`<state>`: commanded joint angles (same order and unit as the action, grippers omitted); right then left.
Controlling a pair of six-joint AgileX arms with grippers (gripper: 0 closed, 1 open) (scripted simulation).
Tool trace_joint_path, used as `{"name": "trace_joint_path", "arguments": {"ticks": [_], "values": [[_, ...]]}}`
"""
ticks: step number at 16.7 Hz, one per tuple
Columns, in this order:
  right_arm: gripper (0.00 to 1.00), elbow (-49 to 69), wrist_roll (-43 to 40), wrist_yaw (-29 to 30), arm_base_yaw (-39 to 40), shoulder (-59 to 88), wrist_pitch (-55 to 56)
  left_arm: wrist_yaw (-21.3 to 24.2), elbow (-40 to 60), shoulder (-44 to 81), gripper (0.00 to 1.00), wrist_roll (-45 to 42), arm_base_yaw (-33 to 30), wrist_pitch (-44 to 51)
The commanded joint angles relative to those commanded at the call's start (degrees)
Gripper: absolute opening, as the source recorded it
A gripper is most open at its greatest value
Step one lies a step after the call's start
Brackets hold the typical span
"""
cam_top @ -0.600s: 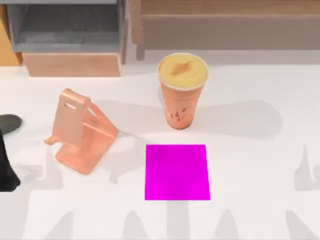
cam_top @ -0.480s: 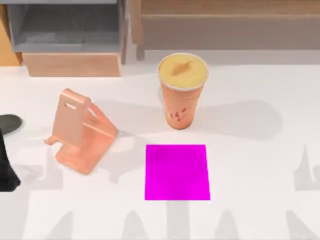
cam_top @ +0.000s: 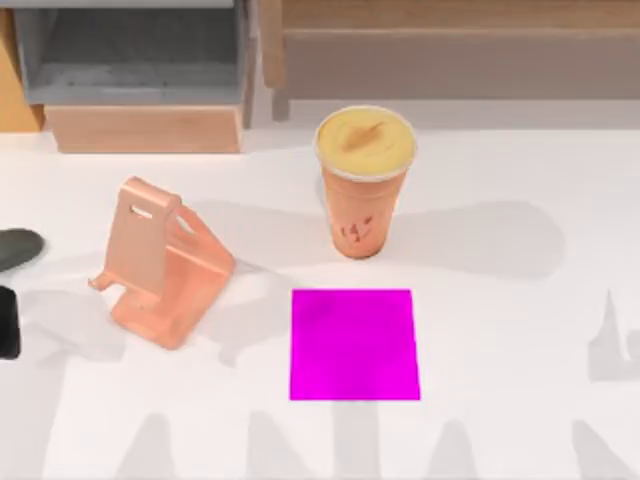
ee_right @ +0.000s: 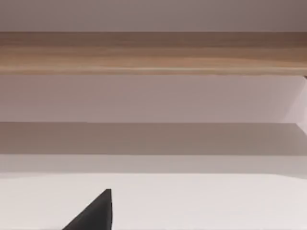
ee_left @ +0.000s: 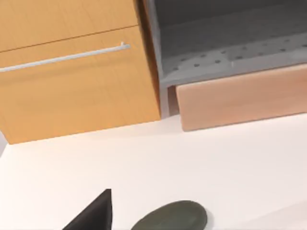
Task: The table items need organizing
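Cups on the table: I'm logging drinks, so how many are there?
1. The orange cup with its yellowish lid stands upright on the table just behind the magenta mat, right of the phone stand.

- The left gripper (cam_top: 6,322) sits at the far left edge of the table in the top view, with just a small dark part of it inside the frame.
- One dark finger (ee_left: 93,213) of the left gripper shows as a wedge in the left wrist view, low and close to the table.
- One dark finger (ee_right: 93,213) of the right gripper shows in the right wrist view, low over the table.
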<state>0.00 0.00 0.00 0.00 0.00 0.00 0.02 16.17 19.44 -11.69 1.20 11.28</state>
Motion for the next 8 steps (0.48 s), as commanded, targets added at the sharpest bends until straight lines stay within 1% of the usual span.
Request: {"name": "trace_joint_path", "arguments": {"ticks": [3,8], "values": [[1.0,0.0,0.0,0.0,0.0,0.0,0.0,0.02,11.73,14.13,1.0,-8.46,0.88,8.15],[1.0,0.0,0.0,0.0,0.0,0.0,0.0,0.04,34.24,41.3,1.0,-24.7,2.56,23.81]]}}
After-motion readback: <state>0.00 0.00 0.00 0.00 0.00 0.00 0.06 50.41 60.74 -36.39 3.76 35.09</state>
